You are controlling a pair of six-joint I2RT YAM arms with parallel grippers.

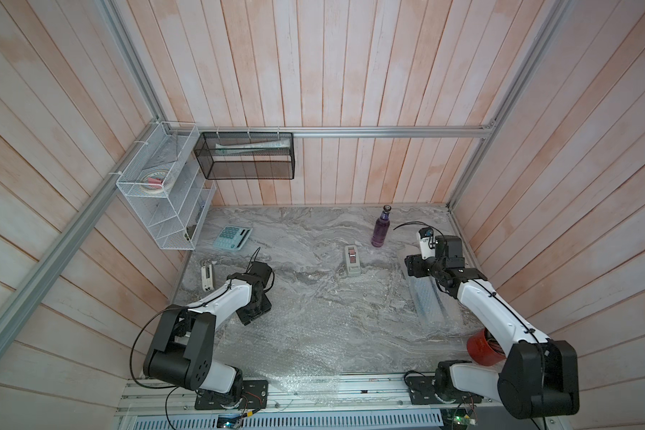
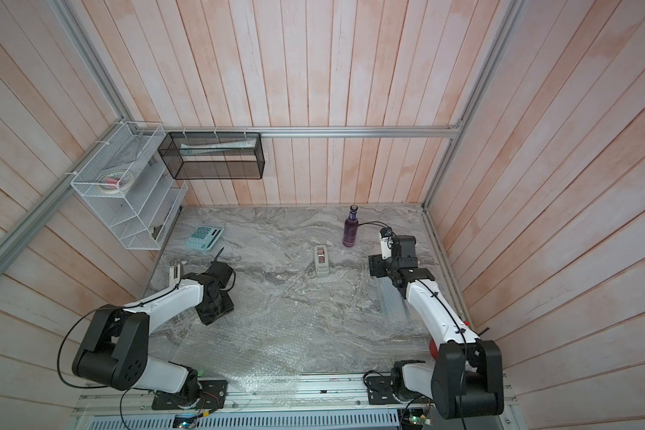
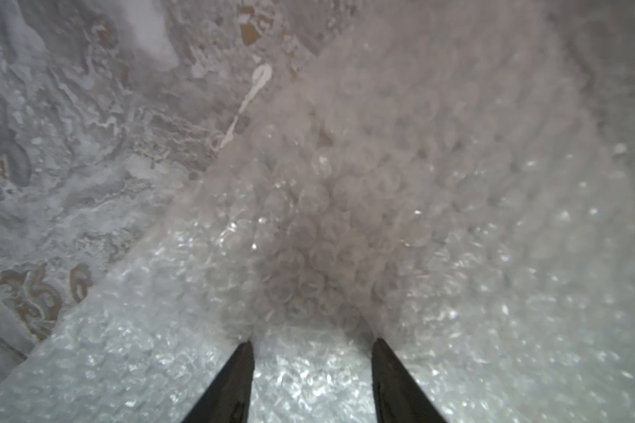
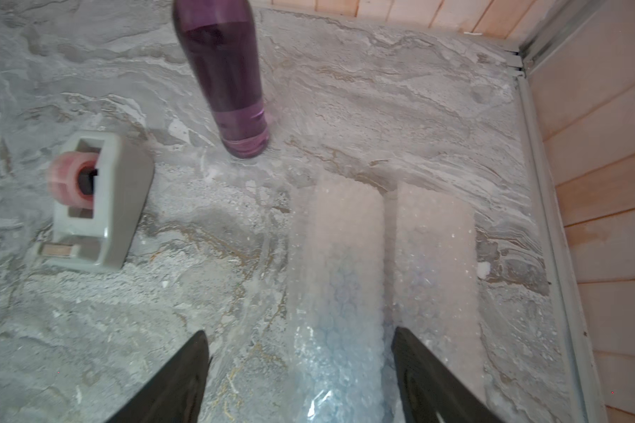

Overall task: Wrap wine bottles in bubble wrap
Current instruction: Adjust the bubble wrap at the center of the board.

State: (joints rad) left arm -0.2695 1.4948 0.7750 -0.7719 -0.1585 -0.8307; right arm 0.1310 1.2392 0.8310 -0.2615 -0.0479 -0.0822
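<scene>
So, in both top views the white wire basket point(image 1: 153, 219) holds a tape roll point(image 1: 156, 181), and the purple bottle point(image 1: 380, 231) stands upright at the back. Left wrist: my left gripper point(image 3: 312, 342) has its jaws apart over the bubble wrap sheet point(image 3: 345, 227). Right wrist shows what my arm mostly hides from above: two wrap rolls point(image 4: 341, 256) side by side, with my right gripper point(image 4: 301, 333) spread wide over one.

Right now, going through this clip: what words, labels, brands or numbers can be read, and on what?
Nothing reads clearly.
Calculator: key markings too small.
Tape roll in the white wire basket: print blurred.
Long item in the black mesh basket: green print too small.
Purple bottle: no label showing.
Tape dispenser: no marking visible.
</scene>
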